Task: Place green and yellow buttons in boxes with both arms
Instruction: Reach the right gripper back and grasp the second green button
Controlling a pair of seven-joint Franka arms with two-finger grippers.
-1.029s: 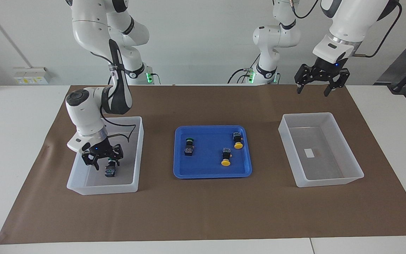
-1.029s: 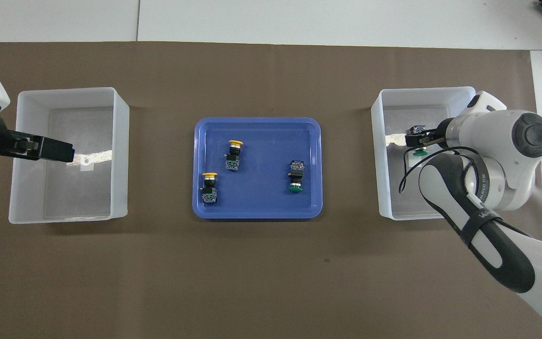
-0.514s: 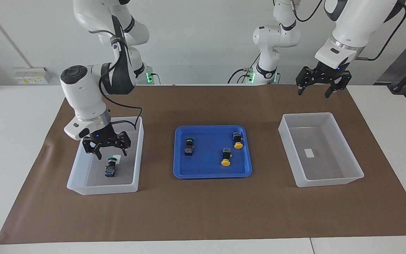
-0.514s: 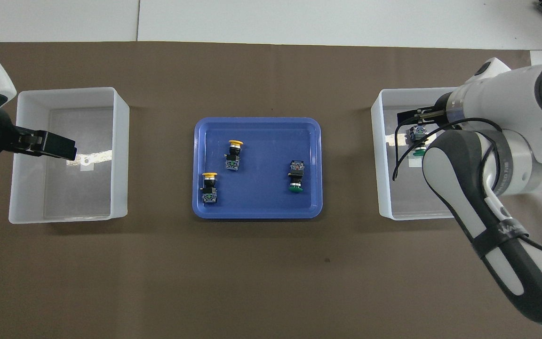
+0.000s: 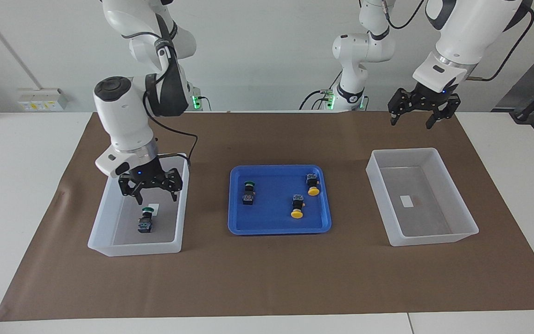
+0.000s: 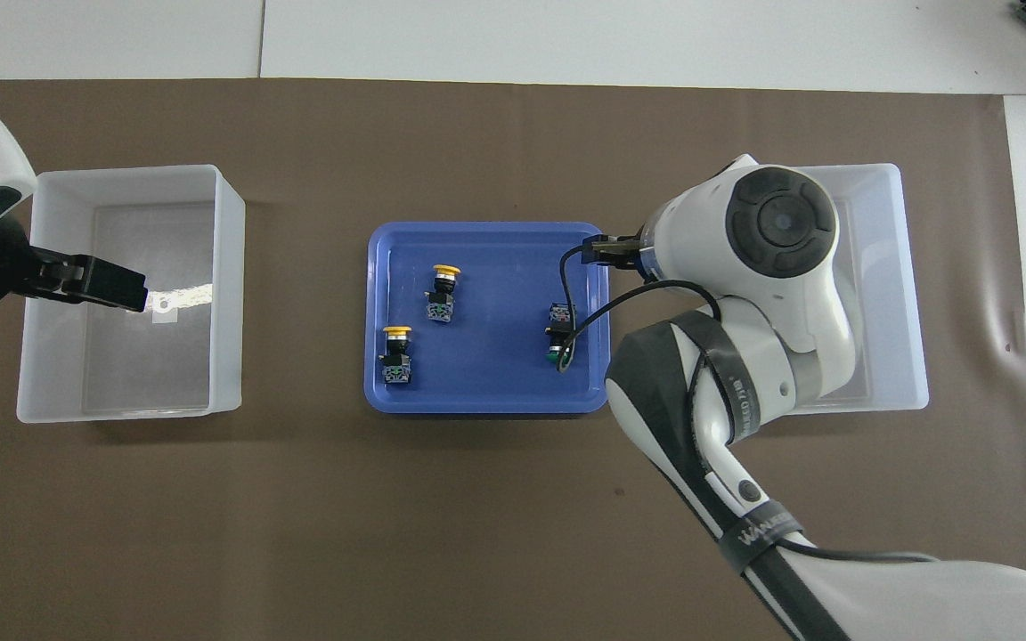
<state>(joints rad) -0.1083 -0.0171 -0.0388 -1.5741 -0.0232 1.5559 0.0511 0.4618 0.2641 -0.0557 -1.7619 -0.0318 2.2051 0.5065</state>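
Observation:
One green button (image 5: 145, 220) lies in the translucent box (image 5: 104, 241) at the right arm's end; the right arm hides it in the overhead view. My right gripper (image 5: 155, 198) is open and empty, raised over that box's tray-side edge. The blue tray (image 5: 279, 228) holds a green button (image 5: 248, 191) and two yellow buttons (image 5: 313, 184) (image 5: 297, 206). They also show in the overhead view: the green one (image 6: 559, 334) and the yellow ones (image 6: 441, 292) (image 6: 395, 354). My left gripper (image 5: 411, 123) is open and empty, held high by the box (image 5: 434, 239) at the left arm's end.
A brown mat (image 5: 267, 283) covers the table's middle under both boxes and the tray (image 6: 486, 405). The box (image 6: 228, 267) at the left arm's end holds only a small white label. The right arm's wrist covers much of the other box (image 6: 909, 356) from above.
My right gripper has let go of the green button in the box, risen, and moved toward the tray. The left gripper has hardly moved.

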